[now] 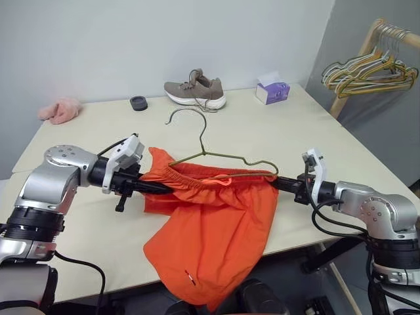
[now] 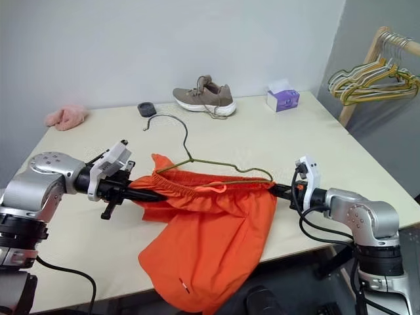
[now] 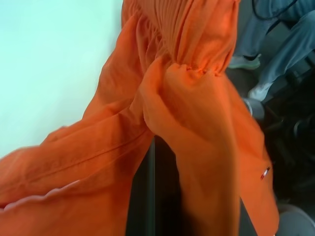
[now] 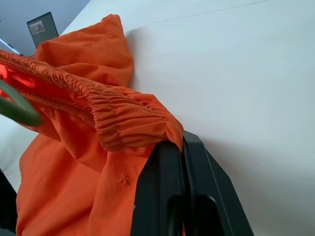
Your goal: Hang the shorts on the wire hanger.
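Claws (image 1: 156,188) (image 1: 281,183) point inward, each pinching the shorts' (image 1: 210,230) waistband under the wire hanger (image 1: 216,155).

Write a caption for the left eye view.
Both end effectors stretch the shorts by the waistband, hanger on top.

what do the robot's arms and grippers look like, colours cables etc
Both arms are rounded silver-grey metal shells with black bands at the joints. Each wrist carries a white block, and loose black cables loop along the arms. The left gripper and right gripper each have two slim, flat black fingers.
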`<state>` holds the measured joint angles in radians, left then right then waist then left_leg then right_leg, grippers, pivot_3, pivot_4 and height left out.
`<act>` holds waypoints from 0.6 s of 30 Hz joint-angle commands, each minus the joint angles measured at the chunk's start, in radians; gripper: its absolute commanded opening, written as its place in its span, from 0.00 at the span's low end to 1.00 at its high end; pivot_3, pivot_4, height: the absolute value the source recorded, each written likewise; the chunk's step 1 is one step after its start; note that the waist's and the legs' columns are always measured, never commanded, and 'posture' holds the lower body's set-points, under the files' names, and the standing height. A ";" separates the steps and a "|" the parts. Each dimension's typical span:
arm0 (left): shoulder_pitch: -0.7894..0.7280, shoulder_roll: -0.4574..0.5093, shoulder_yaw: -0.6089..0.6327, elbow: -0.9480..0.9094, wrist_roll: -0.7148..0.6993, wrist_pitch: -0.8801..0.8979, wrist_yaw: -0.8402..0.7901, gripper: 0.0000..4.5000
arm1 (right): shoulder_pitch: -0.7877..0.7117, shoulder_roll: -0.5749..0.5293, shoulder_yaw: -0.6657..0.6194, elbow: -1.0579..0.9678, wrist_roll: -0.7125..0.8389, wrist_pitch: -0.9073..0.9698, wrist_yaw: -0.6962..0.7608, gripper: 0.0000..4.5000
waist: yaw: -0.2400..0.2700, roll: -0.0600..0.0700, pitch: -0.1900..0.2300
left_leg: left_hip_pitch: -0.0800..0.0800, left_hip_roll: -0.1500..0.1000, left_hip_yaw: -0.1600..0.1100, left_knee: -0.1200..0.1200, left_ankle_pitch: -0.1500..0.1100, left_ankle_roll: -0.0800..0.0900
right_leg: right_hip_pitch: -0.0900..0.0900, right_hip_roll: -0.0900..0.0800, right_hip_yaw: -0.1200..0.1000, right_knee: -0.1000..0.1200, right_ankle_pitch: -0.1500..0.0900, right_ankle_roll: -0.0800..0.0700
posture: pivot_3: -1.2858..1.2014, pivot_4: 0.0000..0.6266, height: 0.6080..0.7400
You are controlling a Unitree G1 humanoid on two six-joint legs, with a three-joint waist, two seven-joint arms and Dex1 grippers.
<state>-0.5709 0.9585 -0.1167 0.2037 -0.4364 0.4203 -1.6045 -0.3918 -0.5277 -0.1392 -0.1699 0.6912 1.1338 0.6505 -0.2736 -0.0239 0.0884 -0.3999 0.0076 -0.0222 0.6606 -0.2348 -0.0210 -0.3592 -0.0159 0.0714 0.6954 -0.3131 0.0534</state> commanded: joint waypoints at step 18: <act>-0.046 0.020 -0.001 0.203 0.161 -0.166 0.005 0.00 | 0.021 -0.112 -0.007 -0.073 0.017 -0.019 0.031 0.01 | 0.004 0.000 0.000 | -0.001 0.000 0.000 0.000 0.000 0.000 | 0.000 0.002 0.000 -0.001 0.000 0.000 | 0.41 0.04 1.00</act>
<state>-0.5958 0.9574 -0.1327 0.3714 -0.3042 0.2815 -1.6059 -0.3701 -0.6018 -0.1290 -0.2203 0.7259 1.1324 0.6811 -0.2695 -0.0238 0.0885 -0.4005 0.0079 -0.0217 0.6601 -0.2349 -0.0209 -0.3597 -0.0143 0.0718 0.6940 -0.3131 0.0534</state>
